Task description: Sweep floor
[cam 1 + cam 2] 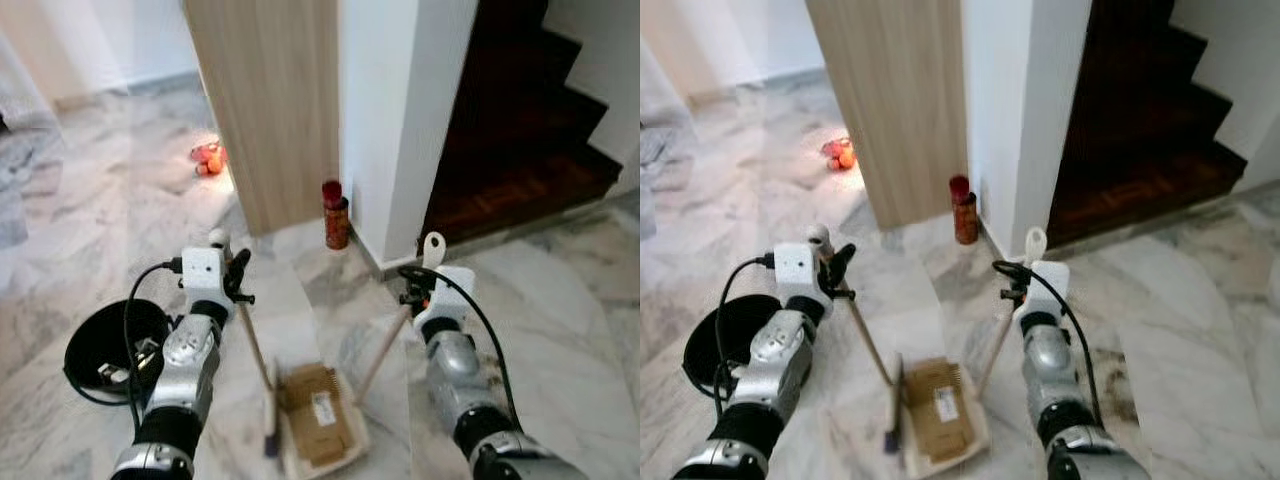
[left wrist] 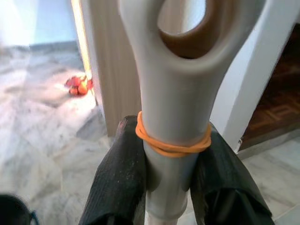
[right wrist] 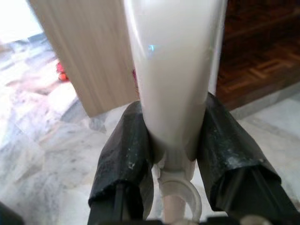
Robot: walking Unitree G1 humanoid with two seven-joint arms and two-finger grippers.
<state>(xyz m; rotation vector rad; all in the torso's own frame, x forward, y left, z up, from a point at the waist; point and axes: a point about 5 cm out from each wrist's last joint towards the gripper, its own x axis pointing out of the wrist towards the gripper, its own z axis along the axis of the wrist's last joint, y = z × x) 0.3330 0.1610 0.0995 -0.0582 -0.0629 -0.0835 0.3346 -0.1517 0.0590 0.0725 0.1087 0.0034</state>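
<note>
Both grippers gripping handles over the marble floor (image 1: pixel 90 230)

Head view: left gripper (image 1: pixel 232 275) holds the broom (image 1: pixel 256 360), right gripper (image 1: pixel 415 297) the dustpan (image 1: pixel 318 418), carrying cardboard (image 1: pixel 318 412). Wrist views: fingers (image 2: pixel 119 178) pinch the broom's grey handle; fingers (image 3: pixel 126 159) clamp the dustpan's cream handle.

Your left gripper (image 2: pixel 171 178) clamps a pale broom handle (image 2: pixel 176 108), black fingers (image 2: pixel 119 178) pressing either side. An orange rubber band (image 2: pixel 171 143) rings the handle just above them. Beyond: wooden panel (image 2: pixel 105 70), marble floor (image 2: pixel 42 126), small orange objects (image 2: pixel 77 86).
</note>
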